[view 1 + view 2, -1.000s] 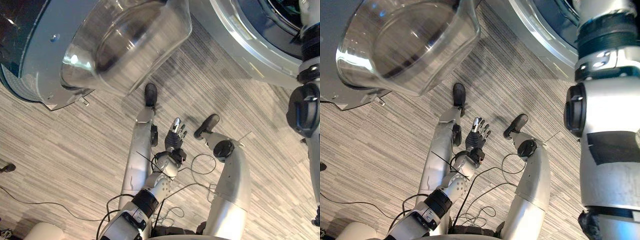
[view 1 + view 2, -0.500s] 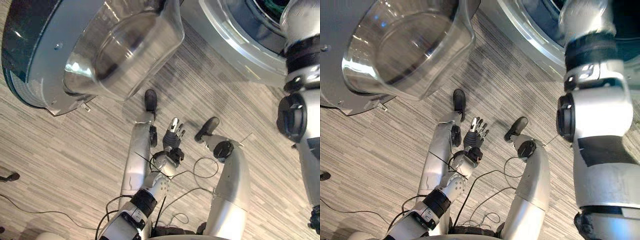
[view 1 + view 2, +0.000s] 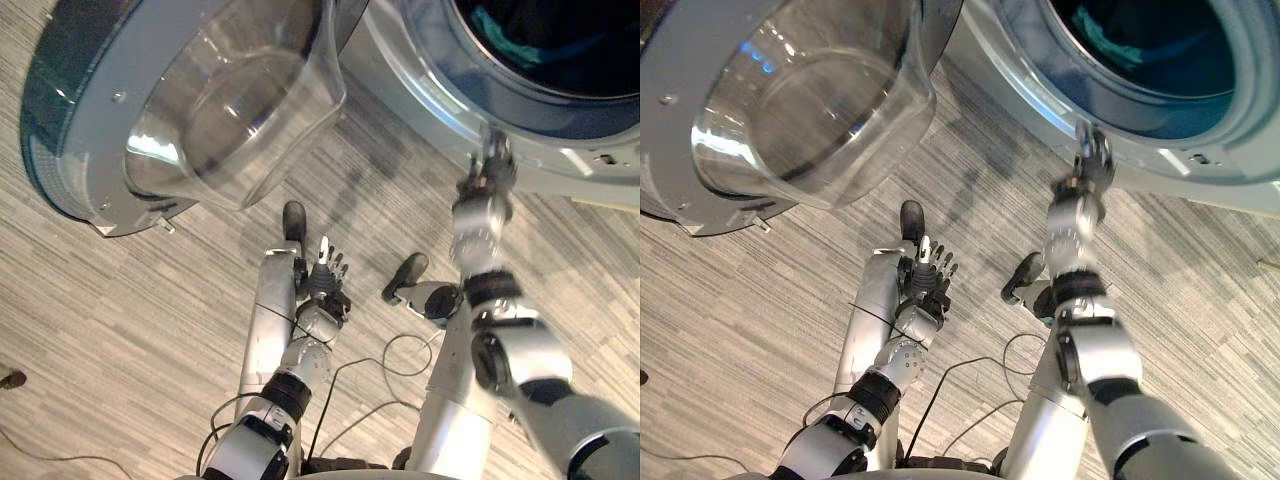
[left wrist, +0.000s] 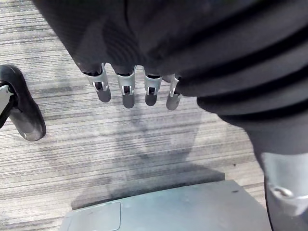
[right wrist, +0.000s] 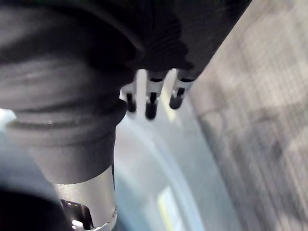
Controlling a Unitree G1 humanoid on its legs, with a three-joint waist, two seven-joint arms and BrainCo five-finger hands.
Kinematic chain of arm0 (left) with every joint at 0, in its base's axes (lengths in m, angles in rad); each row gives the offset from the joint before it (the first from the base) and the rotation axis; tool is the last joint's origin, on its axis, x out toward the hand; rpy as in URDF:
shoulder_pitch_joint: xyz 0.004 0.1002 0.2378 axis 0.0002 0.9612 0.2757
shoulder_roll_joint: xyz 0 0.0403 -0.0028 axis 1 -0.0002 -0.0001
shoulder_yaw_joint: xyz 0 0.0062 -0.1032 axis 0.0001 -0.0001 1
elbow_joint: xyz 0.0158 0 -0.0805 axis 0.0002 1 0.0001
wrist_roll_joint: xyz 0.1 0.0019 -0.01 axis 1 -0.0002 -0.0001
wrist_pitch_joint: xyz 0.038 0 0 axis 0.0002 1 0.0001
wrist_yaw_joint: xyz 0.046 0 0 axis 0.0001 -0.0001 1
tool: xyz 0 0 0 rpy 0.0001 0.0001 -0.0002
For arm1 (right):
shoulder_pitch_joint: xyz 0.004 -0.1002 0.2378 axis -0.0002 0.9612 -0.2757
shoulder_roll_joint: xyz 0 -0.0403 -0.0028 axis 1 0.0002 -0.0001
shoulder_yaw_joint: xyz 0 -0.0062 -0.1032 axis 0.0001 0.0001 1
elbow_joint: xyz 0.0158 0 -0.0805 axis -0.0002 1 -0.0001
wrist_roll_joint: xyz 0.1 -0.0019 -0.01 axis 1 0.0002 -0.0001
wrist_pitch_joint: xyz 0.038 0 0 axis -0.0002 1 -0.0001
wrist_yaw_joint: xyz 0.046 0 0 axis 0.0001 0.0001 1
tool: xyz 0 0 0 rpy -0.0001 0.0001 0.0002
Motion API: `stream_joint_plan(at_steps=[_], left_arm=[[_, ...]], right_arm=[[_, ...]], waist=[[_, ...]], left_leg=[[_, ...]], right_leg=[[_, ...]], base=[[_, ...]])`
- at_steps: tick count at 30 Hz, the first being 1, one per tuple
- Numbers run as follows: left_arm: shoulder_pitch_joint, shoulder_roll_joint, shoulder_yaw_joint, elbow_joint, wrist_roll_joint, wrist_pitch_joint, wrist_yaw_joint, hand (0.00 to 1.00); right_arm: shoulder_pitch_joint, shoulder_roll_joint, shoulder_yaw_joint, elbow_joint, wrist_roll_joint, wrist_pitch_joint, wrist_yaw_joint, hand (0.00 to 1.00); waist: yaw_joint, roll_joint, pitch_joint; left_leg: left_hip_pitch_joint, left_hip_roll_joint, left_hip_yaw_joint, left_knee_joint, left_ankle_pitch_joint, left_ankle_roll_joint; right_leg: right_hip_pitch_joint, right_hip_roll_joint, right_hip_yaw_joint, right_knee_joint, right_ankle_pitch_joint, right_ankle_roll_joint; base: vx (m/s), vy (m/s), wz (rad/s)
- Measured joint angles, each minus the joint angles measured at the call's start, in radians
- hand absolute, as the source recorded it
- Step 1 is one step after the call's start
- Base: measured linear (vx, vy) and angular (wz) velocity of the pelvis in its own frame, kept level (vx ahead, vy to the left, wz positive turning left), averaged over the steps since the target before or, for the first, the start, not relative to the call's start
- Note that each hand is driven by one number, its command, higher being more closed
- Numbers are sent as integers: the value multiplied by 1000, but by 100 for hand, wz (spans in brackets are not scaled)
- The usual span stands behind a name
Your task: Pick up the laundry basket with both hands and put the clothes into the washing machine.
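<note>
With teal clothes (image 3: 495,25) in the silver washing machine (image 3: 1020,80), shutting its glass door (image 3: 230,110) is judged next for the empty, straight-fingered left hand (image 3: 325,283) and right hand (image 3: 490,172).

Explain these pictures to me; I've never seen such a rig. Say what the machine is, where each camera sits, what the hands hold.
This is a two-legged humanoid robot. The two eye views come from a stereo camera on its head, looking down; the two wrist views look along each hand from close up. Ahead stands a front-loading washing machine with its glass door swung open; a teal cloth lies inside the drum. The left hand hangs low over the striped floor, fingers straight. The right hand is raised by the machine's front just below the opening, fingers relaxed. Neither hand holds anything.
</note>
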Motion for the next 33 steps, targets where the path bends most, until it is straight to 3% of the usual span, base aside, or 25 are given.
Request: stream_joint_plan(at_steps=[3, 7, 13, 16, 18, 23, 27, 33], left_arm=[[0, -3, 89, 69, 27, 17, -3, 0], [5, 18, 206, 168, 46, 43, -30, 0], [147, 65, 344, 194, 225, 54, -54, 0], [263, 99, 431, 220, 342, 55, -80, 0], [295, 118, 439, 226, 361, 55, -85, 0], [401, 126, 438, 215, 391, 57, -99, 0], [492, 115, 436, -5, 388, 54, -109, 0], [605, 101, 512, -429, 332, 52, -62, 0]], right_arm=[[269, 91, -18, -46, 4, 1, 31, 0], [432, 143, -26, -123, -34, -7, 103, 0], [718, 204, -144, -47, -65, 19, 175, 0], [855, 204, -233, 104, -157, 83, 192, 0], [889, 206, -249, 136, -181, 102, 193, 0], [921, 212, -308, 192, -241, 158, 207, 0], [908, 215, -322, 174, -240, 157, 214, 0], [859, 217, -309, 160, -232, 156, 214, 0]], waist=[[-25, -2, -1], [-53, -21, -12], [-52, -72, -75], [-52, -71, -174], [-52, -66, -201], [-56, -11, -299], [-53, 9, -358], [-44, 7, -367]], left_leg=[[92, 7, 16, -26, -9, -7], [262, 34, 55, -141, 15, -29], [652, 53, 116, -389, 64, -59], [854, 51, 157, -533, 81, -71], [917, 51, 174, -576, 86, -78], [1136, 48, 252, -782, 96, -83], [1275, 44, 268, -890, 148, -83], [1310, 56, 250, -830, 158, -73]], right_leg=[[75, 8, 12, -23, -1, 1], [213, 41, 8, -125, 26, -7], [552, 95, -1, -351, 85, 2], [732, 110, -11, -479, 103, 18], [784, 114, -14, -516, 110, 24], [985, 130, -39, -717, 153, 54], [1128, 153, -67, -832, 181, 69], [1268, 192, -107, -942, 210, 65]], base=[[-73, -7, -3], [-67, -35, -17], [17, -102, -15], [142, -124, -6], [117, -57, -10], [153, -4, -7], [182, 7, 6], [161, -39, 14]])
